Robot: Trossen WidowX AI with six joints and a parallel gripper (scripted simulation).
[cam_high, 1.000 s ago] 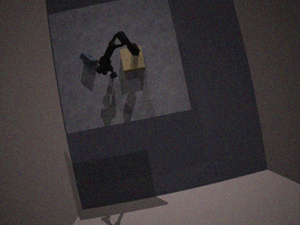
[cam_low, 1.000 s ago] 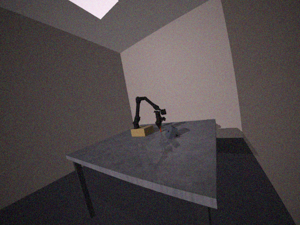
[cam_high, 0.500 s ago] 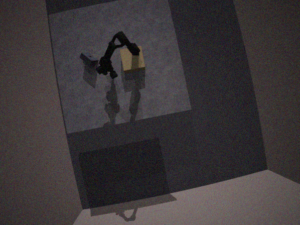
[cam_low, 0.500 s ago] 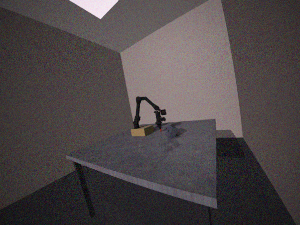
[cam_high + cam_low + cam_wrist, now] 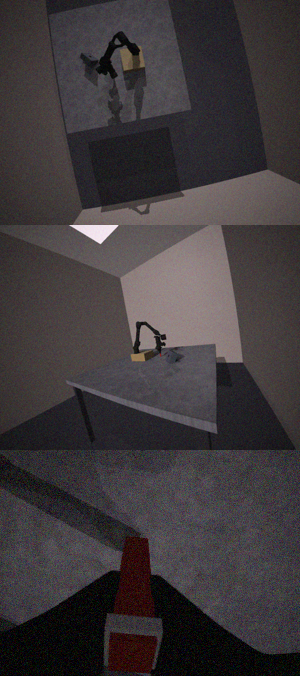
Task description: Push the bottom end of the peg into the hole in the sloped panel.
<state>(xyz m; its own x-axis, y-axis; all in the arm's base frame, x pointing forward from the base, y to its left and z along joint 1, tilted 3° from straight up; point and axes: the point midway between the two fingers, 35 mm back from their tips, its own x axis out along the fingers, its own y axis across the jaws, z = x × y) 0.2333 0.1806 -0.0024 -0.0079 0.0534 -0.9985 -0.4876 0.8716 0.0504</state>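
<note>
The table (image 5: 174, 389) carried the arm's tan base block (image 5: 142, 356), the grey sloped panel (image 5: 172, 357) just beside it, and between them the arm (image 5: 147, 327) reaching down. The gripper (image 5: 133, 612) was clamped on the red square-sided peg (image 5: 134, 579), which stood upright on the table near the panel. The grasp looked done; next would be a lift, then tilting and turning the peg so its flats match the hole.
</note>
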